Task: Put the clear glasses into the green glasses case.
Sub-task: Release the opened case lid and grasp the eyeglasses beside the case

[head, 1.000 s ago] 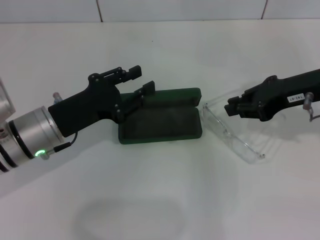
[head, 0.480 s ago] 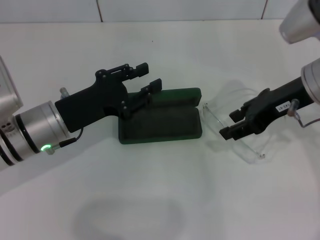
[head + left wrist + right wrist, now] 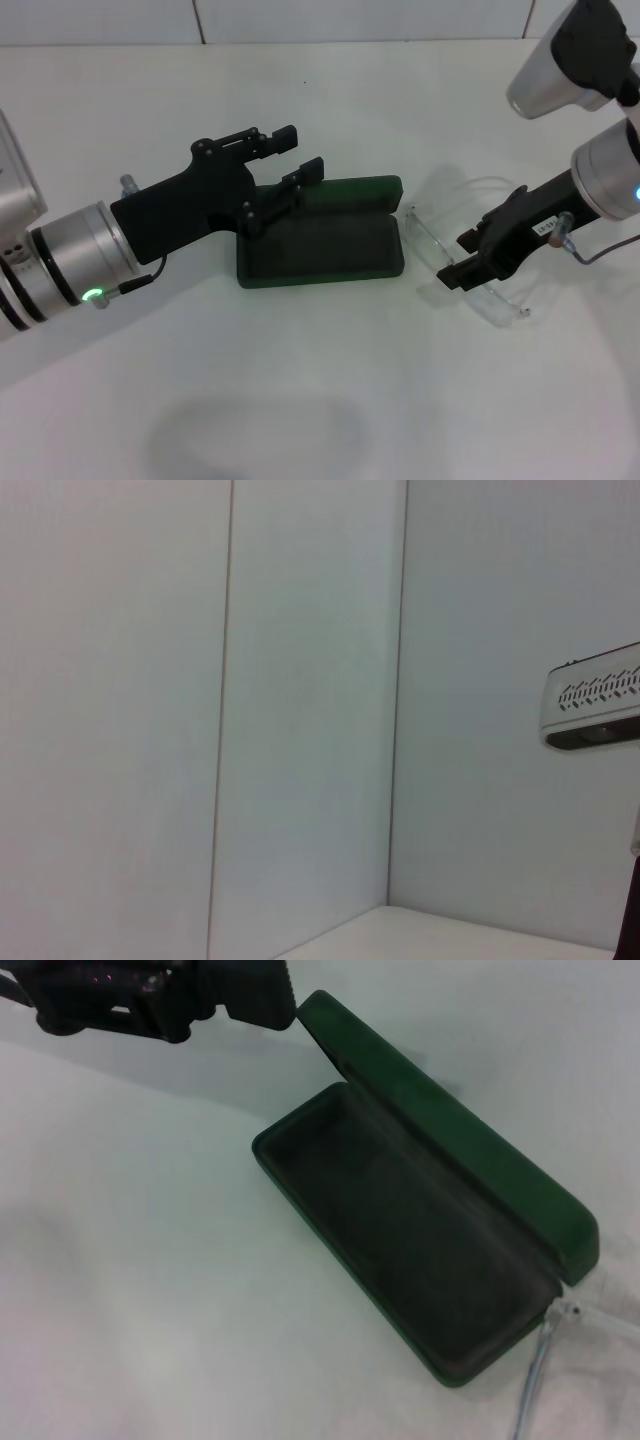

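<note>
Head view first: your right gripper (image 3: 463,256) sits low over the clear glasses (image 3: 432,238), whether gripping you cannot tell. They lie diagonally just right of the open green glasses case (image 3: 322,250). Your left gripper (image 3: 300,153), fingers parted, hovers empty at the lid. Right wrist view: the case's long axis runs toward the glasses.

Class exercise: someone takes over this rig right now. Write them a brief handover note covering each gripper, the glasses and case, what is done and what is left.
Left gripper: open, at the raised lid of the green glasses case, at its left end.
Right gripper: low over the clear glasses; whether it grips them cannot be told.
Case: open on the table, tray empty.
Glasses: on the table, just right of the case.
Done: case opened.
Left: grasp glasses, place them in the tray.
</note>
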Controlling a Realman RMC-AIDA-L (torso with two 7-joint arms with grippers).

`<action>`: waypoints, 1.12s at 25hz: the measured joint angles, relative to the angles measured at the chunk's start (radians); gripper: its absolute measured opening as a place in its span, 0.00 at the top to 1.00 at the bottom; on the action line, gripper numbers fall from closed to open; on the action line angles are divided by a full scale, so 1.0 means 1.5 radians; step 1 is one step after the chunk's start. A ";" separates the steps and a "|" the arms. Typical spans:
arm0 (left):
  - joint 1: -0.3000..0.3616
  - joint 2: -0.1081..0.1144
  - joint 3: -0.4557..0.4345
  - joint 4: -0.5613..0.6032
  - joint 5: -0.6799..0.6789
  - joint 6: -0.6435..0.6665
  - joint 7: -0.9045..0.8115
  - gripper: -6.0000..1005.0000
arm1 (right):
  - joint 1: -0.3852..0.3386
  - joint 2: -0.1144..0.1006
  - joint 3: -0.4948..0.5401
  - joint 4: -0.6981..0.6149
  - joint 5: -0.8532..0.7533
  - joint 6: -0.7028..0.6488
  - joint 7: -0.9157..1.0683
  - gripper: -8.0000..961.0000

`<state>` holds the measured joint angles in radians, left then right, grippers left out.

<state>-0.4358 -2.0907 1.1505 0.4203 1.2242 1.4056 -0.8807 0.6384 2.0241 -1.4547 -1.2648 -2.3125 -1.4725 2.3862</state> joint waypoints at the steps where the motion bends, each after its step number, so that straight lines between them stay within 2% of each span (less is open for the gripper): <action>1: 0.000 0.000 0.000 0.000 0.000 -0.001 0.000 0.54 | 0.000 0.000 -0.003 0.001 -0.001 0.005 0.001 0.43; 12: -0.014 -0.001 0.000 -0.007 0.000 -0.015 0.000 0.54 | 0.015 -0.001 -0.021 0.049 -0.027 0.043 0.016 0.45; 28: -0.024 -0.001 0.000 -0.016 0.000 -0.017 0.000 0.54 | 0.043 0.001 -0.091 0.108 -0.031 0.108 0.049 0.49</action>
<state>-0.4725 -2.0924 1.1505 0.3966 1.2241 1.3804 -0.8804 0.7027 2.0259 -1.5912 -1.1020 -2.3585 -1.3105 2.4596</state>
